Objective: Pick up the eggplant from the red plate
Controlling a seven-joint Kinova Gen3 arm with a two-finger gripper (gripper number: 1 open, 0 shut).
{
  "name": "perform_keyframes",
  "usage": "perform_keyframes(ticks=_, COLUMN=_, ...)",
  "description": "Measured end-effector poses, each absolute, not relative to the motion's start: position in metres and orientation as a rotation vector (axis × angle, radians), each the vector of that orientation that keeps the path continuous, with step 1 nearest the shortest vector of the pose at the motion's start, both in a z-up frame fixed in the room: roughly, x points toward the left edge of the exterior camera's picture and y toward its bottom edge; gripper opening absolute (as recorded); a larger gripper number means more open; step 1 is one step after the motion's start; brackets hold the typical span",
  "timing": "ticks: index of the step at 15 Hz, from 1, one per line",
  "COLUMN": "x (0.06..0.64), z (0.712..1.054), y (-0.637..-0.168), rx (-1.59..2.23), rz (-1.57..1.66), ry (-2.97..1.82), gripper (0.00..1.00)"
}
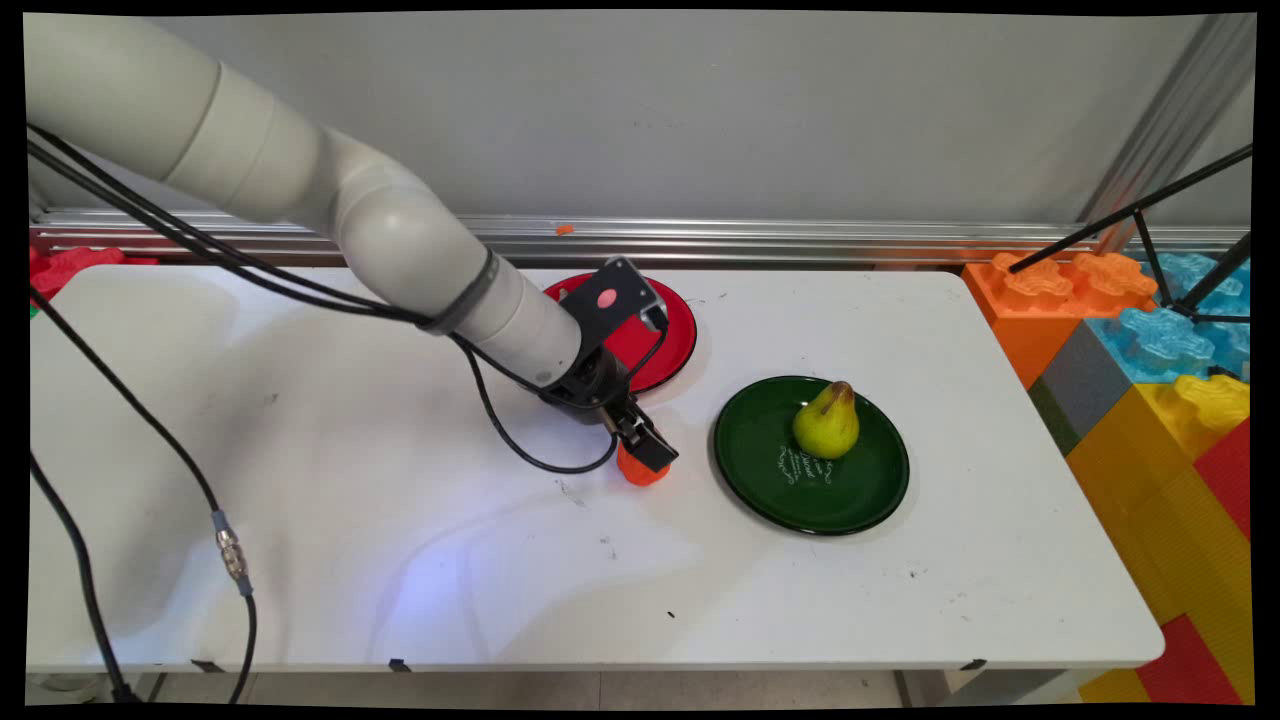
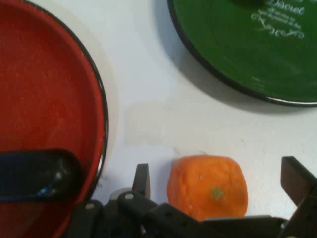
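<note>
My gripper [image 1: 645, 452] is low over the white table, between a red plate [image 1: 668, 335] behind it and a green plate [image 1: 765, 480] to its right. It stands open around a small orange fruit [image 1: 640, 473] that rests on the table. In the hand view the orange [image 2: 208, 186] sits between the two fingertips [image 2: 142, 177] with a gap on each side, the wider one on the right. The red plate [image 2: 44, 99] lies to the left there and the green plate [image 2: 233, 44] at the top right. A yellow-green pear [image 1: 827, 420] stands upright on the green plate.
Large coloured building blocks [image 1: 1150, 380] are stacked off the table's right end, with black tripod legs [image 1: 1150, 215] above them. Black cables [image 1: 230, 555] hang over the table's left front. A metal rail [image 1: 800, 238] runs along the wall behind the table.
</note>
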State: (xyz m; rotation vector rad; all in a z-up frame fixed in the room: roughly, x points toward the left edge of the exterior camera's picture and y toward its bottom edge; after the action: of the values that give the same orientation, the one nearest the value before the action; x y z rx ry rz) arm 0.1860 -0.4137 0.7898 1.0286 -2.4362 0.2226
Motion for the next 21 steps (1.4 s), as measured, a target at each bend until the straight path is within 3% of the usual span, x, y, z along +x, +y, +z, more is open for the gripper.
perform_keyframes(ticks=10, x=0.203, z=0.836, y=-0.426, rx=0.94, rz=0.219, ry=-2.489, gripper=1.0)
perform_keyframes(ticks=21, x=0.25, z=0.867, y=-0.478, rx=0.583, rz=0.326, ry=-2.666, gripper=1.0)
